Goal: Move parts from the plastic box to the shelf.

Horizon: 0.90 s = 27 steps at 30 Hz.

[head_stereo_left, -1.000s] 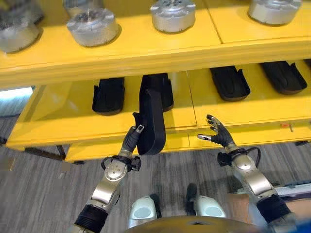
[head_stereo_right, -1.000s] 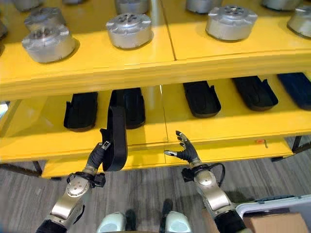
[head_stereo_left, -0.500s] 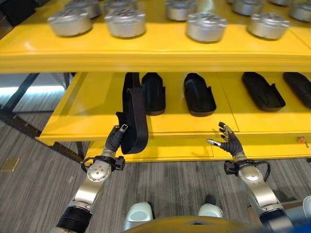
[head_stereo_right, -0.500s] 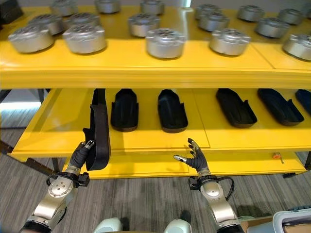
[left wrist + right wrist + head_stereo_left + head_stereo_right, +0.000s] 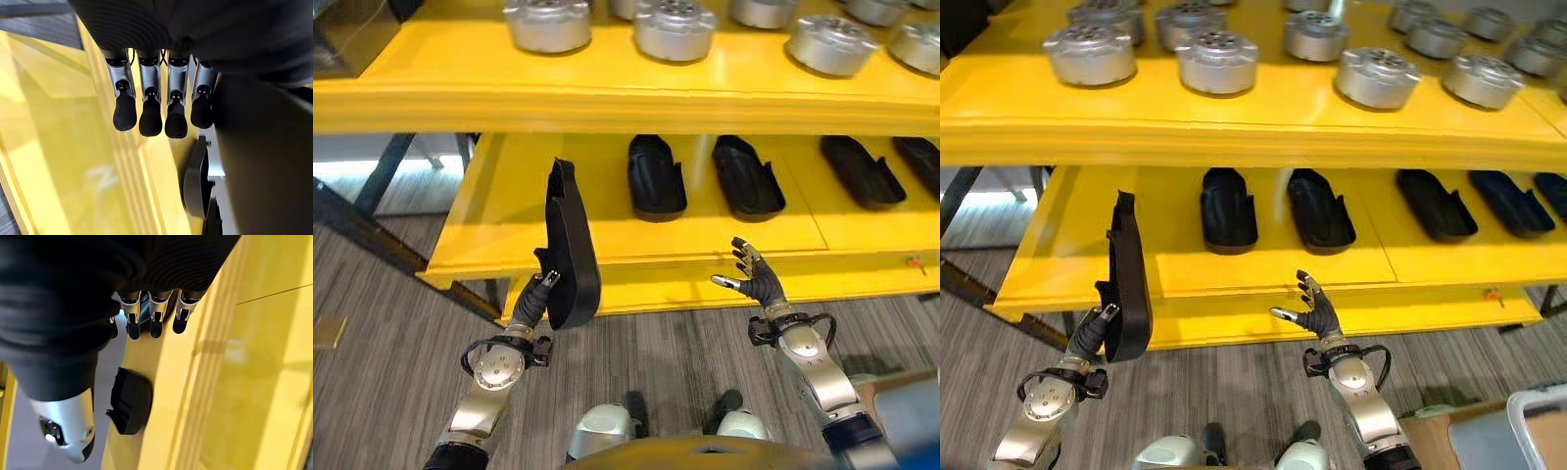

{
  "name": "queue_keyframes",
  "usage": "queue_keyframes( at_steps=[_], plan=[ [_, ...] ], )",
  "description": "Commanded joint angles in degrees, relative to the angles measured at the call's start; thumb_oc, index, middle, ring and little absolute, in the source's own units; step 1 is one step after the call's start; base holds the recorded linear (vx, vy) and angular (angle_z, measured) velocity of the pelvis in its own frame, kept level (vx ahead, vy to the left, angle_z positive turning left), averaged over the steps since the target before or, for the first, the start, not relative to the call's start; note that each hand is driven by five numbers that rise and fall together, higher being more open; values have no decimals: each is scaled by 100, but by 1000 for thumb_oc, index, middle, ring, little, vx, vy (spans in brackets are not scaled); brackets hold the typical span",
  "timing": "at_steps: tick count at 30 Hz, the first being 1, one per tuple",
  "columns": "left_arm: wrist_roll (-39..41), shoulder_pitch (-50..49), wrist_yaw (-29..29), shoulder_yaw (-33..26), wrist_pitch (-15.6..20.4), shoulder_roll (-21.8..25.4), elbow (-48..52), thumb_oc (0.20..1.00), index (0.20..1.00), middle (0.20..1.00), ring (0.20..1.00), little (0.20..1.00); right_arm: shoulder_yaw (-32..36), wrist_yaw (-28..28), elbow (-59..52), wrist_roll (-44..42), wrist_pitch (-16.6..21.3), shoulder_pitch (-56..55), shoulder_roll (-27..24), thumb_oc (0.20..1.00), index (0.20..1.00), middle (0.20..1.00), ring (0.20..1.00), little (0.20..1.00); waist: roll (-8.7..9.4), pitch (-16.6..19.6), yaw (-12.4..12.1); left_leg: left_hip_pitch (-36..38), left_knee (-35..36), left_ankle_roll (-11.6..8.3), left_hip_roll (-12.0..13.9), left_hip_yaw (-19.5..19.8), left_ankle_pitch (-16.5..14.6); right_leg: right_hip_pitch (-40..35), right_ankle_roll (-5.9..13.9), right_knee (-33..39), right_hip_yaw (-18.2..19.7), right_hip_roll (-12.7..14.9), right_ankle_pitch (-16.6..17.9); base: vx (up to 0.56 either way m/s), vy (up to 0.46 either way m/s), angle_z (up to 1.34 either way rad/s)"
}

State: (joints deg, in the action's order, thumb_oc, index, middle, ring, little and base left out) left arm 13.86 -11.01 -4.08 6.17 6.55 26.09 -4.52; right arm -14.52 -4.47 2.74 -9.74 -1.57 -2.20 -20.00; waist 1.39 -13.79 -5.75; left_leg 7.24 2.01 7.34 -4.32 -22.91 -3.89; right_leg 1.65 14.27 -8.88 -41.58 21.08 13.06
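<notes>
The left hand (image 5: 537,297), at lower left of the left eye view, has its fingers curled round the near end of a long black plastic part (image 5: 567,250), which is held on its side edge, pointing forward towards the lower yellow shelf (image 5: 499,220). Held near one end, the long part could swing or slip in the grip, and I judge its far tip may catch on the front edge of the upper shelf (image 5: 607,103) as it goes in, since that lip hangs close above the gap. It must also be laid flat; set down on its side edge it would likely topple.

The right hand (image 5: 751,280), right of centre, hovers before the shelf's front rail with fingers spread and holding nothing.

The free spot seems to be the bare yellow area at the left of the lower shelf. To its right lie other black parts (image 5: 655,177) in a row, near enough that a careless placement could knock the closest one. Silver round castings (image 5: 675,32) sit on the upper shelf, well clear of the work.
</notes>
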Motion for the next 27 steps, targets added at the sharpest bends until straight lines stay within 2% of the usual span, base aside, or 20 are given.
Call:
queue_keyframes(
  at_steps=[1, 2, 3, 4, 5, 6, 7, 11, 15, 18, 19, 20, 23, 24, 25, 27],
  plan=[
    [-55, 462, -12, -222, 312, -14, 682, 200, 200, 200, 200, 200, 55, -65, -157, 196, 277, 242, -281, 1000, 1000, 1000, 1000, 1000, -119, 39, 42, 532, 273, -500, 184, 432, -147, -122, -108, 49, 635, -612, -351, 148, 1, 0],
    [-55, 491, -20, -176, 296, -17, 659, 200, 200, 200, 200, 200, 58, -106, -185, 171, 274, 193, -309, 1000, 1000, 1000, 1000, 1000, -102, 47, 134, 519, 262, -503, 170, 551, -131, -103, -179, 179, 896, -812, -520, 195, -74, 38],
    [-62, 518, -38, -96, 276, -25, 632, 200, 200, 200, 200, 200, 88, -148, -217, 153, 273, 115, -339, 1000, 1000, 1000, 1000, 1000, -79, 60, 279, 505, 241, -506, 148, 745, -130, -47, -239, 384, 1368, -1068, -637, 176, -93, 54],
    [-65, 524, -48, -69, 268, -29, 623, 200, 200, 200, 200, 200, 99, -163, -228, 147, 273, 89, -348, 1000, 1000, 1000, 1000, 1000, -76, 69, 319, 500, 234, -507, 143, 800, -133, -34, -254, 443, 1499, -1138, -660, 184, -91, 68],
    [-80, 527, -56, -13, 286, -36, 601, 200, 200, 200, 200, 200, 138, -173, -261, 129, 286, 21, -367, 1000, 1000, 1000, 1000, 1000, -72, 90, 429, 484, 234, -506, 128, 918, -120, -14, -303, 530, 1850, -1299, -718, 124, -103, 86],
    [-104, 533, -72, 68, 355, -47, 540, 200, 200, 200, 200, 200, 193, -165, -311, 75, 304, -71, -409, 1000, 1000, 1000, 1000, 1000, -42, 135, 539, 385, 217, -514, 112, 922, 0, 14, -440, 625, 2117, -1448, -704, 145, -130, 81],
    [-131, 521, -74, 98, 412, -55, 500, 200, 200, 200, 200, 200, 225, -155, -315, 59, 309, -104, -408, 1000, 1000, 1000, 1000, 1000, -39, 163, 562, 371, 225, -530, 116, 919, 20, -33, -456, 669, 2192, -1500, -726, 145, -164, 60],
    [-245, 548, -157, 145, 423, -93, 451, 200, 200, 200, 200, 200, 300, -111, -208, -8, 385, -121, -409, 1000, 1000, 1000, 1000, 1000, -63, 232, 611, 340, 173, -595, 183, 860, 41, -166, -487, 682, 2312, -1528, -832, 177, -177, 21],
    [-228, 565, -240, 123, 393, -91, 457, 200, 200, 200, 200, 200, 291, -138, -130, 98, 482, -42, -375, 1000, 1000, 1000, 1000, 1000, -109, 259, 645, 285, -74, -621, 230, 682, -58, -338, -633, 654, 2254, -1595, -1074, 147, -185, 0],
    [-105, 577, -328, 127, 287, -76, 440, 200, 200, 200, 200, 200, 287, -166, -95, 53, 477, 6, -398, 1000, 1000, 1000, 1000, 1000, -131, 270, 658, 168, -520, -643, 204, 598, -242, -433, -745, 574, 2179, -1584, -1235, 155, -212, -7],
    [-73, 598, -350, 167, 300, -91, 407, 200, 200, 200, 200, 200, 287, -164, -82, 47, 460, 36, -447, 1000, 1000, 1000, 1000, 1000, -123, 245, 652, -33, -1079, -714, 205, 535, -365, -484, -820, 517, 2117, -1528, -1308, 114, -276, -7],
    [-32, 629, -351, 219, 348, -114, 368, 200, 200, 200, 200, 200, 301, -160, -63, 22, 497, 46, -521, 1000, 1000, 1000, 1000, 1000, -112, 176, 656, -387, -1888, -961, 450, 473, -15, -565, -938, 511, 2094, -1510, -1393, 71, -259, -3],
    [28, 746, -393, 289, 304, -171, 350, 200, 200, 200, 200, 200, 333, -172, 14, 31, 529, 110, -603, 1000, 1000, 1000, 1000, 1000, -116, 59, 699, -961, -2865, -1162, 890, 448, 300, -610, -1100, 401, 2091, -1448, -1582, 2, -126, 18],
    [41, 809, -424, 317, 256, -194, 323, 200, 200, 200, 200, 200, 288, -195, 36, 66, 519, 177, -628, 1000, 1000, 1000, 1000, 1000, -128, 29, 740, -992, -2838, -1214, 1155, 440, 443, -603, -1138, 351, 2134, -1427, -1624, 12, -26, 12],
    [45, 829, -426, 323, 252, -200, 312, 200, 200, 200, 200, 200, 275, -210, 38, 66, 515, 196, -634, 1000, 1000, 1000, 1000, 1000, -132, 18, 751, -986, -2815, -1220, 1205, 436, 469, -603, -1145, 337, 2152, -1424, -1634, 41, 87, -6],
    [50, 788, -443, 275, 278, -210, 345, 200, 200, 200, 200, 200, 278, -173, 50, 5, 530, 263, -654, 1000, 1000, 1000, 1000, 1000, -192, 58, 763, -649, -1884, -1141, 1220, 524, 421, -602, -1087, 325, 2237, -1388, -1597, 77, 210, -13]
  ],
)
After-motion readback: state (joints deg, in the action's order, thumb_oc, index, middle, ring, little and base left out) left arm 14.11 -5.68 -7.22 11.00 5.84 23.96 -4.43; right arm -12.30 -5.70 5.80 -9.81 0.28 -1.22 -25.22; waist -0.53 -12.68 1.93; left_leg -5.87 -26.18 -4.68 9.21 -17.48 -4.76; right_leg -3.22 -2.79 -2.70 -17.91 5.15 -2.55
